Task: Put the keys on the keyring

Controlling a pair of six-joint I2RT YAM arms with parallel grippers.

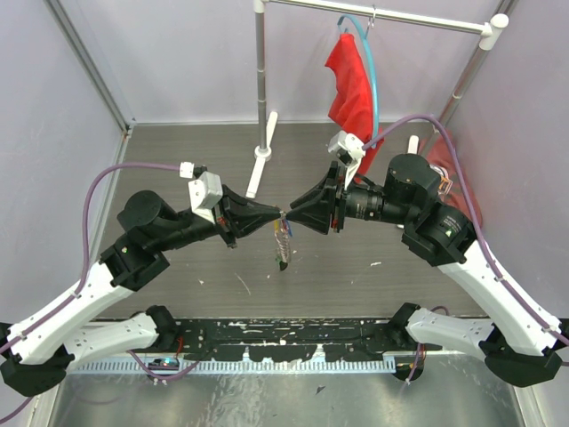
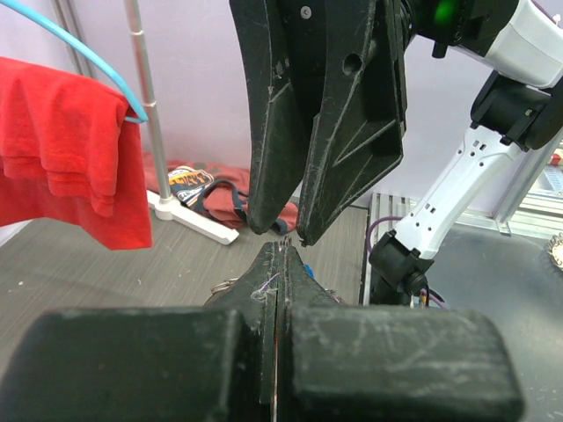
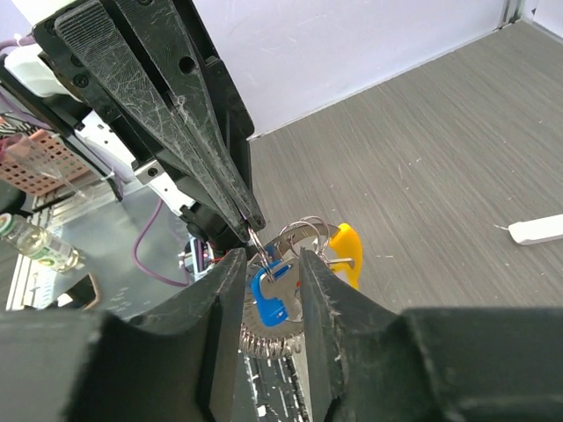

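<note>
My two grippers meet tip to tip above the middle of the table. The left gripper is shut, pinching a thin metal loop, the keyring, at its very tip. A bunch of keys hangs below it. In the right wrist view a blue-headed key hangs on the loop, with a yellow-headed key and small rings behind. The right gripper stands open, its fingers either side of the blue key with gaps showing. A coiled metal piece dangles under the keys.
A clothes rack pole stands behind, its white foot on the table. A red cloth hangs from a light-blue hanger. A red bag lies at the right wall. A black strip runs along the near edge.
</note>
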